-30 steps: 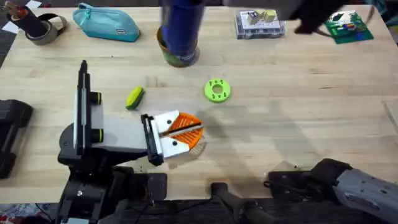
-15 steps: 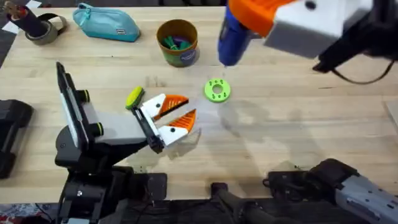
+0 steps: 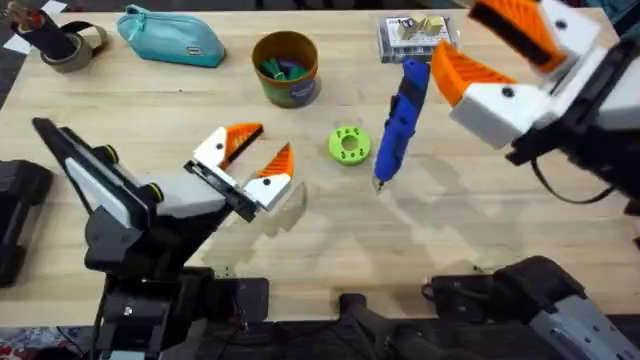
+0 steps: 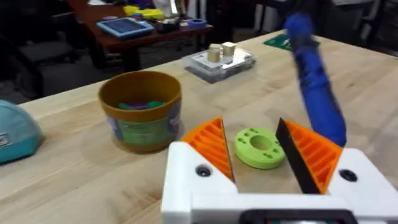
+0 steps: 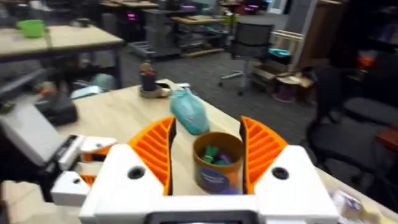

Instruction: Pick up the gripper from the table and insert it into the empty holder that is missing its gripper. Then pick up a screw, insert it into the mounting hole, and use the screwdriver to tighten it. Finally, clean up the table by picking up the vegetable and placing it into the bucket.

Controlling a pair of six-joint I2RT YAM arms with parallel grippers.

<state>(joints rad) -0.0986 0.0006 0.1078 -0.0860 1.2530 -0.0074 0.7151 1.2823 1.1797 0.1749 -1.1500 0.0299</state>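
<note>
The blue screwdriver [image 3: 402,118] leans tilted over the table [image 3: 450,230], bit tip down beside a lime-green disc [image 3: 348,145]; nothing grips it. It also rises past the disc [image 4: 259,146] as the screwdriver [image 4: 317,87] in the left wrist view. My right gripper [image 3: 490,45] hovers open just right of its top end. Left of the disc, my left gripper [image 3: 248,158] is open with nothing visible between its fingers. The brown-orange bucket [image 3: 285,66] stands at the back, coloured bits inside, and shows as the bucket [image 5: 216,165] between the right fingers. The vegetable, loose gripper, holder and screw are hidden.
A teal pouch [image 3: 170,36] and a grey tape roll [image 3: 66,45] lie at the back left. A clear plastic box [image 3: 415,38] sits at the back, just beyond the screwdriver's top. The bucket [image 4: 142,109] stands ahead of the left gripper [image 4: 250,130].
My right gripper carried the screwdriver rightward from over the bucket, then opened and let it go. My left gripper opened and slid back-left over the spot where the vegetable lay.
</note>
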